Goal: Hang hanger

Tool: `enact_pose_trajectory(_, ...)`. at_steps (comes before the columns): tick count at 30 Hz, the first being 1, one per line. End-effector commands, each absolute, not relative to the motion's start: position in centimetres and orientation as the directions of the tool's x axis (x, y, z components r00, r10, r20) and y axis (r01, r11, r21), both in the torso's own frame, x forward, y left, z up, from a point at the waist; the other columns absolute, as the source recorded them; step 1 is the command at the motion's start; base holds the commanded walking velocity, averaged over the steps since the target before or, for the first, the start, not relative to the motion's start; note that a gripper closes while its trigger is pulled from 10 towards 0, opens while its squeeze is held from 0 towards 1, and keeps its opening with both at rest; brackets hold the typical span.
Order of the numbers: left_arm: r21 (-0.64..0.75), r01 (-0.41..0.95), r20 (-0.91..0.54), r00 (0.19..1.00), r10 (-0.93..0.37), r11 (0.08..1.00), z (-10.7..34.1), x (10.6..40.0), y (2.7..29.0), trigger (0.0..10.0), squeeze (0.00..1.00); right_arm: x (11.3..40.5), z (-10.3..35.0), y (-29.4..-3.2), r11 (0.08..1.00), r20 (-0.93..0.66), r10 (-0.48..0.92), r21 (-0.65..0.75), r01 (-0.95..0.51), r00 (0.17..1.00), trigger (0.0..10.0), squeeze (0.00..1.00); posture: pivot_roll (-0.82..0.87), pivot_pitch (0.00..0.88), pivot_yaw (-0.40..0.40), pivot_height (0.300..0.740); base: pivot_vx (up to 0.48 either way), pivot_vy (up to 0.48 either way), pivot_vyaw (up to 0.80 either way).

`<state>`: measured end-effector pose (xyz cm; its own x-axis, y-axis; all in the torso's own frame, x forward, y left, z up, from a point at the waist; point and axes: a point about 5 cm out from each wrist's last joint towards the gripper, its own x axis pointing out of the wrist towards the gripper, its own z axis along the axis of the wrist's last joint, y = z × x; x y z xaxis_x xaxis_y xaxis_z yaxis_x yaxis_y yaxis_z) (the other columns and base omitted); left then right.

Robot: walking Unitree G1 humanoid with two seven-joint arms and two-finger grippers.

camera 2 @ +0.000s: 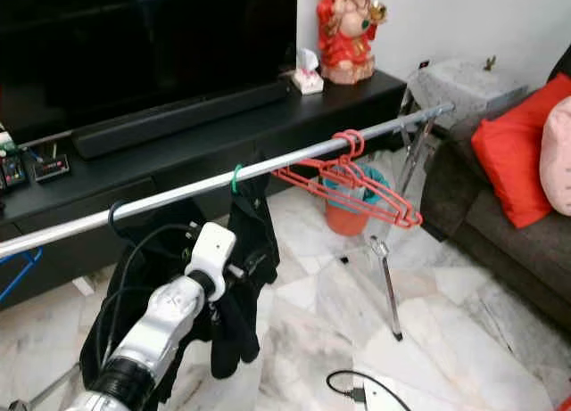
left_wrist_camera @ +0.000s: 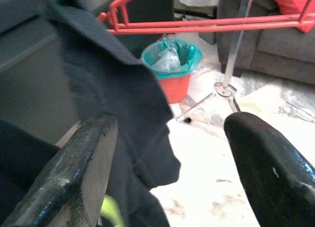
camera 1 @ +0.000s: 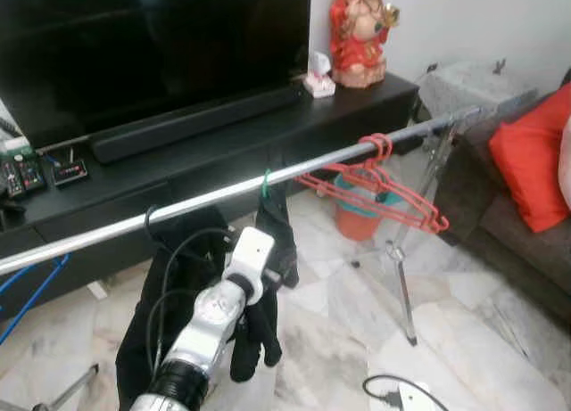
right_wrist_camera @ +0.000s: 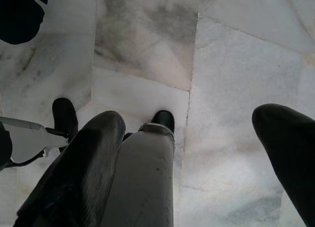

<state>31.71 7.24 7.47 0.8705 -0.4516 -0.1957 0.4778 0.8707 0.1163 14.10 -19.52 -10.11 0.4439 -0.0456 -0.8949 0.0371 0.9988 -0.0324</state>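
A large black television (camera 1: 152,45) filled the upper left of the head views above a long black TV cabinet (camera 1: 223,157), with a soundbar (camera 1: 196,121) and a red figurine (camera 1: 359,32) on it. A grey sofa (camera 1: 513,228) with a red cushion (camera 1: 535,152) sat at the right edge. A chrome clothes rail (camera 1: 214,195) crossed the frame diagonally, carrying red hangers (camera 1: 375,184) right of centre and dark garments (camera 1: 268,250) on a green hook (camera 1: 265,184) lower left. The left gripper (left_wrist_camera: 170,158), fingers apart and holding nothing, reached up against the dark cloth. Its wrist view and both head views showed a red bin (left_wrist_camera: 172,69) with a green liner. The right gripper (right_wrist_camera: 189,153), fingers apart, pointed down at the marble floor (right_wrist_camera: 236,64).
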Motion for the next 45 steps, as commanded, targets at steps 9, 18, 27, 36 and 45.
enact_pose_trajectory(9,0.097,0.338,-0.194,0.929,-0.315,0.936,7.3,33.2,6.8,10.0,0.00,14.2,-10.1,-19.3,0.999,-0.895,-0.042,-0.026,0.041,0.444,10.0,0.00,0.00,0.000,0.017,0.740,0.000,0.000,0.00)
enact_pose_trajectory(18,-0.002,0.311,-0.053,0.949,-0.311,0.950,9.9,34.4,6.3,10.0,0.00,14.1,-10.1,-19.4,0.999,-0.895,-0.041,-0.028,0.035,0.443,10.0,0.00,0.01,0.000,0.013,0.740,0.000,0.000,0.00)
enact_pose_trajectory(27,0.097,0.267,-0.091,0.962,-0.259,0.959,9.4,35.0,6.8,10.0,1.00,14.1,-10.1,-19.4,0.999,-0.895,-0.040,-0.027,0.035,0.444,10.0,0.00,0.00,0.000,0.015,0.740,0.000,0.000,0.00)
enact_pose_trajectory(36,0.108,0.246,-0.135,0.964,-0.231,0.963,8.4,34.9,8.0,10.0,0.00,14.1,-10.1,-19.5,0.999,-0.896,-0.038,-0.027,0.030,0.442,10.0,0.00,0.01,0.000,0.007,0.740,0.000,0.000,0.00)
enact_pose_trajectory(45,0.149,0.300,-0.235,0.936,-0.261,0.942,6.9,34.3,7.2,10.0,0.00,14.1,-10.1,-19.4,0.999,-0.896,-0.036,-0.025,0.031,0.443,10.0,0.00,0.00,0.000,0.012,0.740,0.000,0.000,0.00)
